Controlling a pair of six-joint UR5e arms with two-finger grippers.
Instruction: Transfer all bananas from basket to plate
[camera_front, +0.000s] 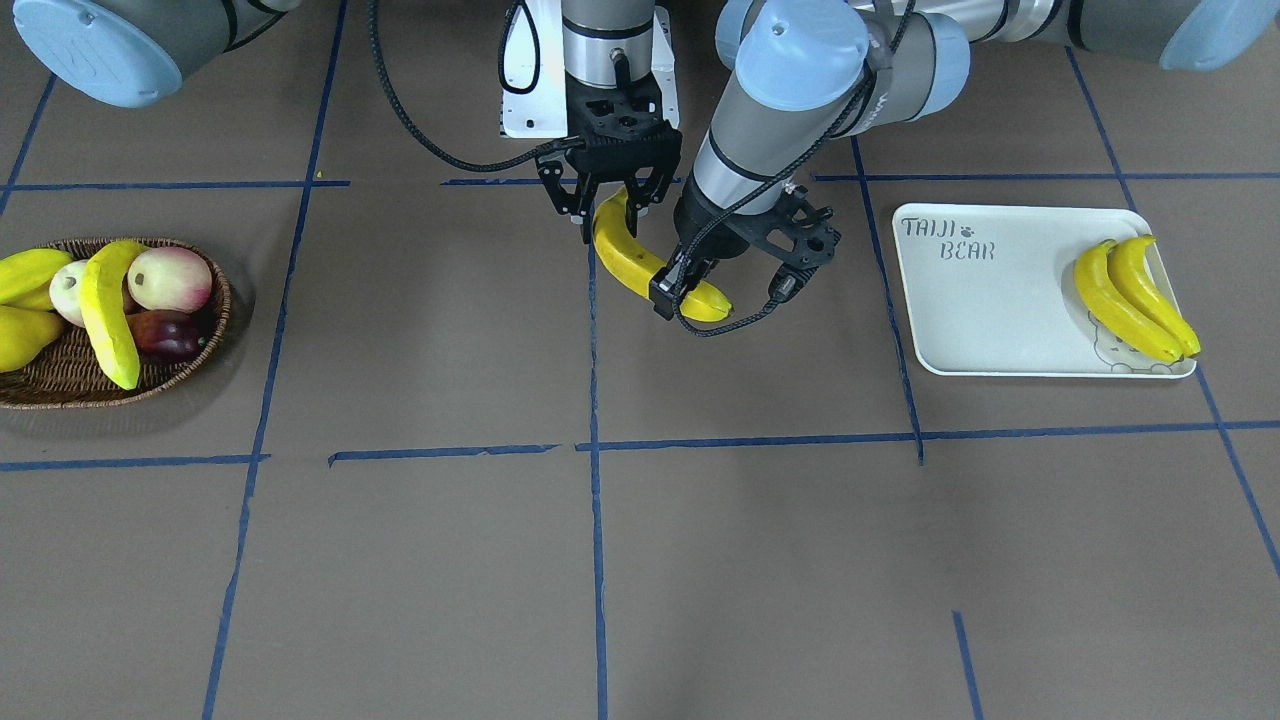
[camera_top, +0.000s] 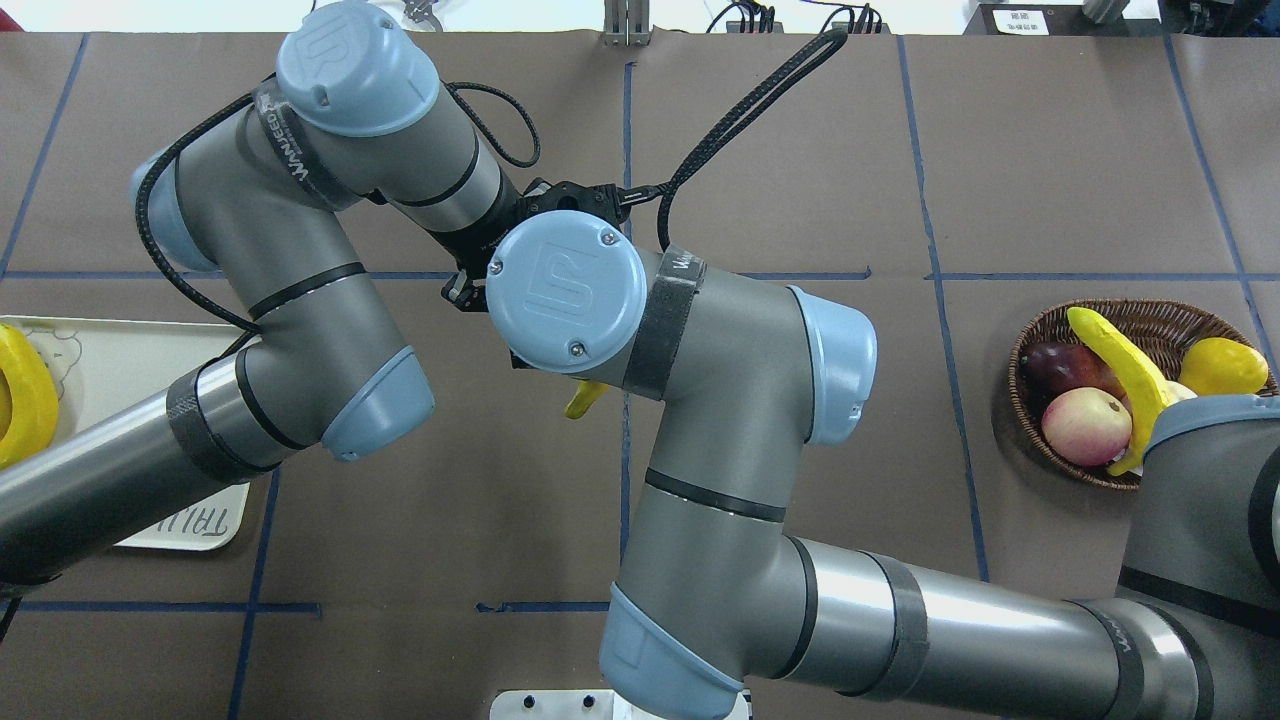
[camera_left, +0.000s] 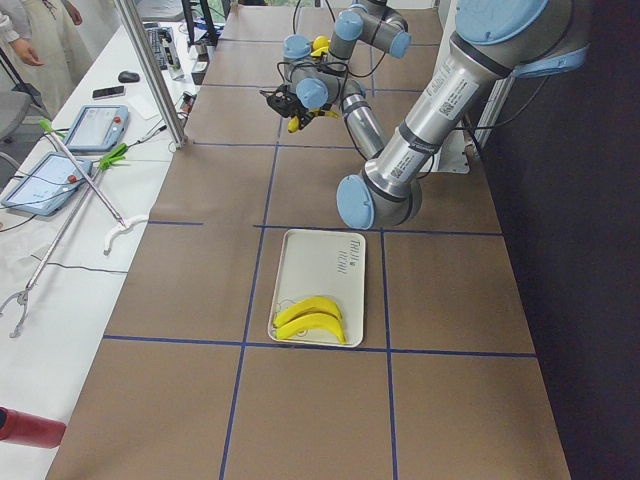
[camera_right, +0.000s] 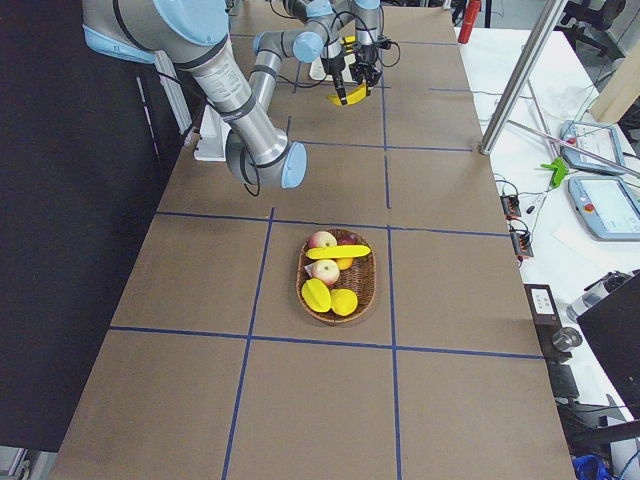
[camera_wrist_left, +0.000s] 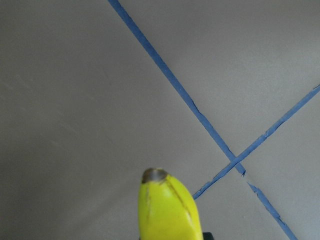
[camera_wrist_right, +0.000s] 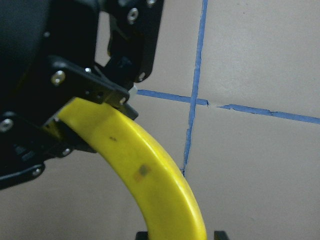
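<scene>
Mid-table, between basket (camera_front: 60, 385) and plate (camera_front: 980, 310), a banana (camera_front: 630, 262) hangs off the surface. My left claw (camera_front: 680, 292) clamps it near one end. My right claw (camera_front: 610, 205) straddles the other end; whether it pinches, I cannot tell. Two bananas (camera_front: 1135, 295) lie on the plate.

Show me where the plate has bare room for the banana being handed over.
The plate is bare from the TAIJI BEAR lettering across to the two bananas; set the held banana there. Crowded only along the edge those two occupy.
</scene>
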